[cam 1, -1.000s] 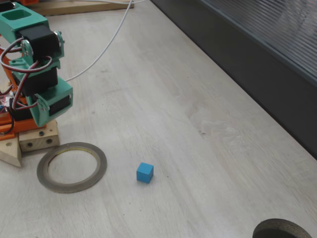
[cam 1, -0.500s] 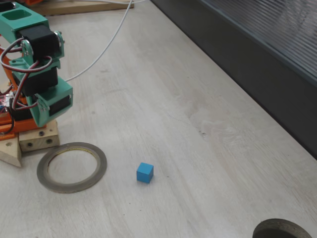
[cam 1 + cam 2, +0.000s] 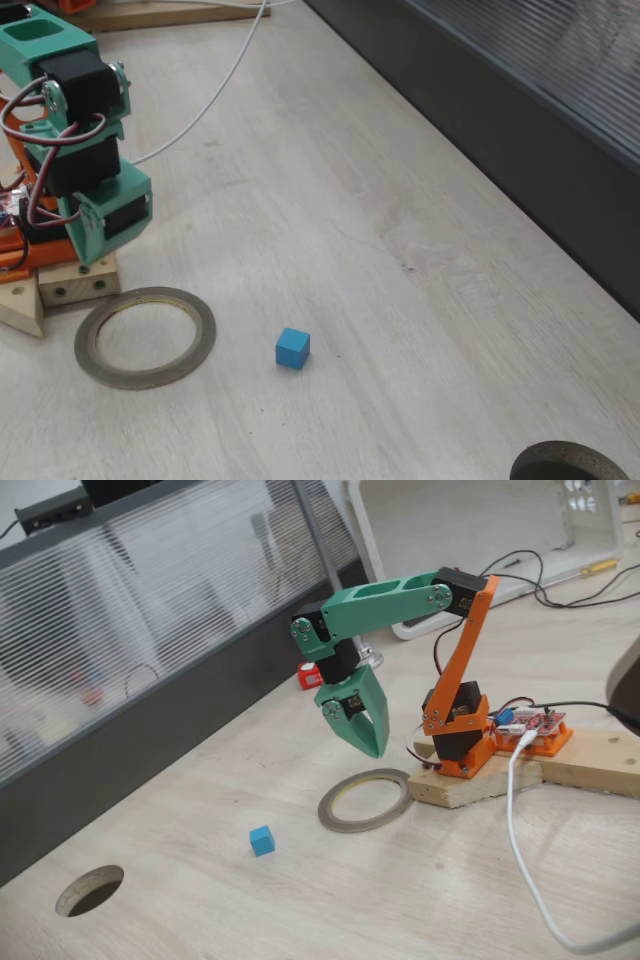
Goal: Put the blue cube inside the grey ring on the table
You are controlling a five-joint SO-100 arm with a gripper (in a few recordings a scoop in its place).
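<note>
in a fixed view, the green and orange arm fills the upper left, standing on a wooden block. a white cable runs from the top edge down toward it. just below the block the grey ring lies flat on the table, at lower left. right of it, near but apart, the blue cube sits at lower centre, outside the ring. a dark ribbed wall crosses the upper right, and a round hole in the table is cut off at the lower right corner.

in the other fixed view, the blue cube sits lower left of centre, the grey ring near the middle. the gripper hangs above the ring's left part, pointing down, clear of the table and holding nothing; its jaws look close together, though i cannot tell whether they meet.
</note>
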